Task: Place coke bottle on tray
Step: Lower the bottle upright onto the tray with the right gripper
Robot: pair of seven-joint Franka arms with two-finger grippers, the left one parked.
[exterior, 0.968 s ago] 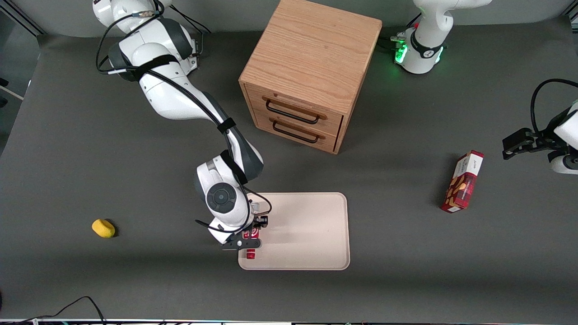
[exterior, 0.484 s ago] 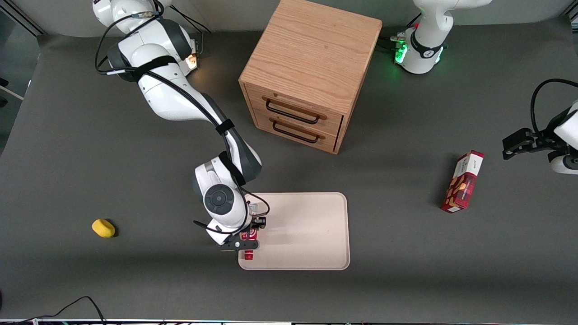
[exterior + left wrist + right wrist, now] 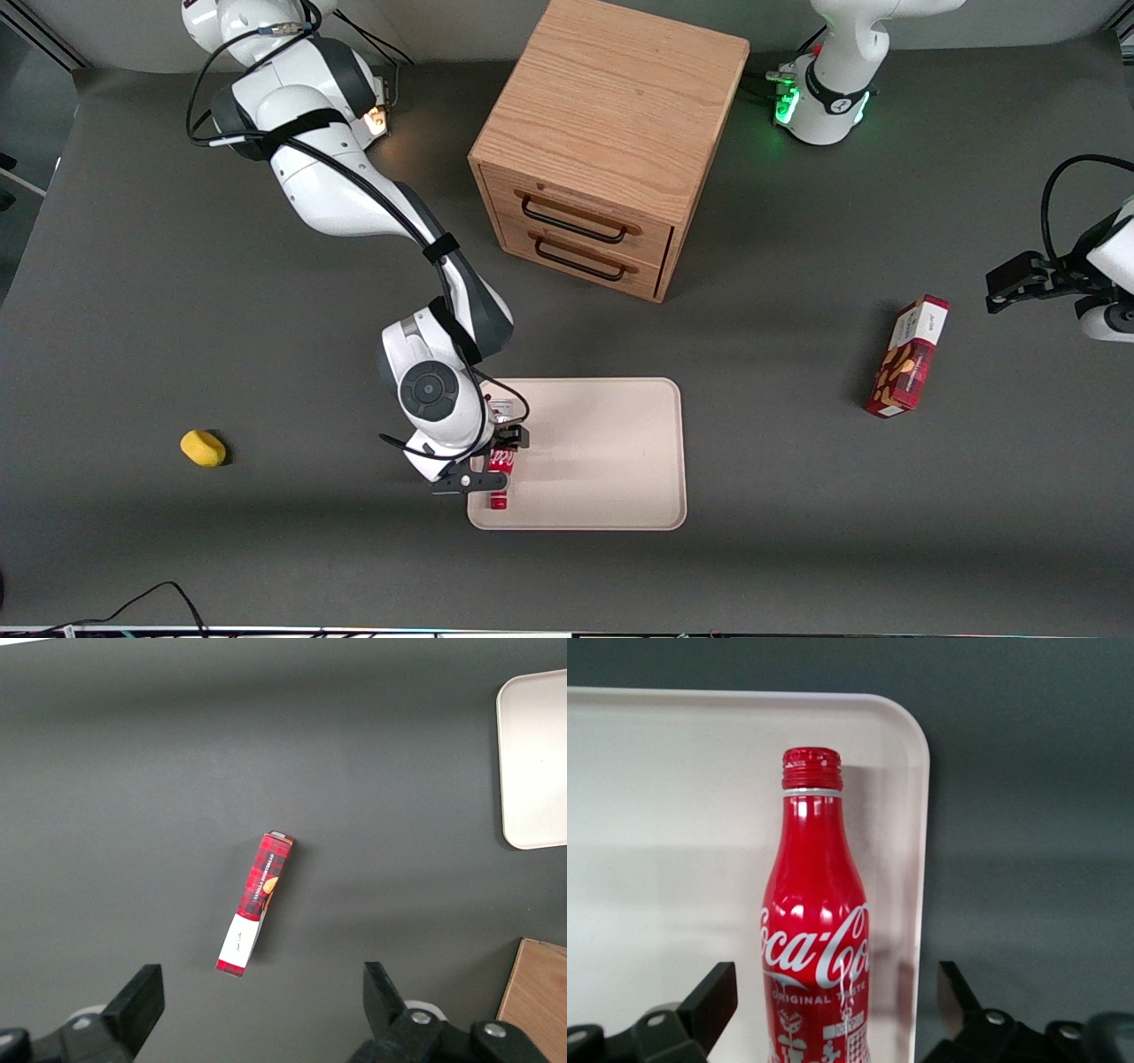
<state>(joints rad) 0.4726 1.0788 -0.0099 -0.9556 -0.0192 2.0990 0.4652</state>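
Note:
The coke bottle (image 3: 500, 462) is red with white script and lies on the cream tray (image 3: 602, 452), close to the tray's corner nearest the front camera at the working arm's end. Its red cap (image 3: 499, 502) points toward the front camera. My right gripper (image 3: 505, 459) hangs over the bottle's body. In the right wrist view the bottle (image 3: 815, 930) lies between the black fingers (image 3: 709, 1001) of the gripper (image 3: 833, 1001), with a gap on each side, so the gripper is open. The tray's rim (image 3: 917, 815) runs just beside the bottle.
A wooden two-drawer cabinet (image 3: 611, 151) stands farther from the front camera than the tray. A red-and-white snack box (image 3: 908, 359) lies toward the parked arm's end and shows in the left wrist view (image 3: 257, 904). A small yellow object (image 3: 203, 447) lies toward the working arm's end.
The bottle lies flat on the tray. The gripper's fingers have spread apart from it. The arm has hardly moved.

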